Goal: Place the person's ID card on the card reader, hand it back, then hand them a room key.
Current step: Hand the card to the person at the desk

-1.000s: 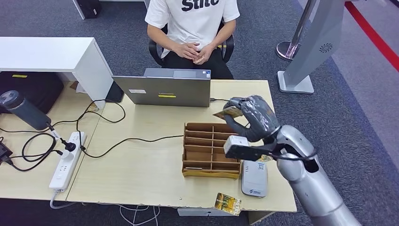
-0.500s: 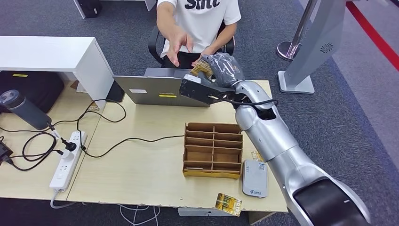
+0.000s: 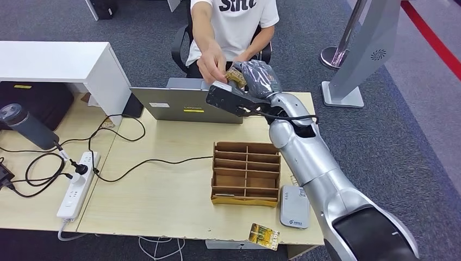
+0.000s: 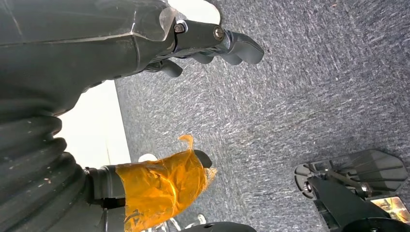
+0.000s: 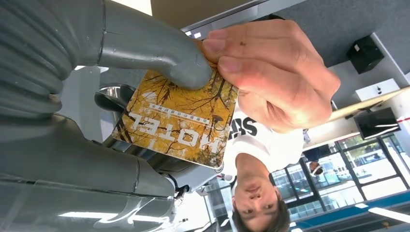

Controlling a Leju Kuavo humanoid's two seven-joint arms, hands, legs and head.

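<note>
- Pinching the key card (image 5: 181,118) under its thumb, the right hand (image 3: 255,79) is holding it out over the laptop (image 3: 190,103) toward the person
- The person's hand (image 5: 268,72) is gripping the card's far edge, just beyond the thumb
- The card is looking thin, stiff, light and likely slick, so an edge pinch suits it
- The left hand (image 4: 145,43) is hanging with nothing in it, fingers apart

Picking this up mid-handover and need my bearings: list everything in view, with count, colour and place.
Room key card: one, yellow, marked HOTEL, held by the right hand, person's fingers on it.
Second card: one, yellow, at the table's near edge.
Card reader: one, grey, beside the organizer.
Organizer: one, brown, compartmented, mid-table.
Laptop: one, grey, at the far side.
Power strip: one, white, at the left, black cables plugged in.
Bottle: one, dark grey, far left.
Table: one, light wood.
Person's hand: one, reaching for the card.
Right hand: holding the card.
Left hand: over grey carpet.
</note>
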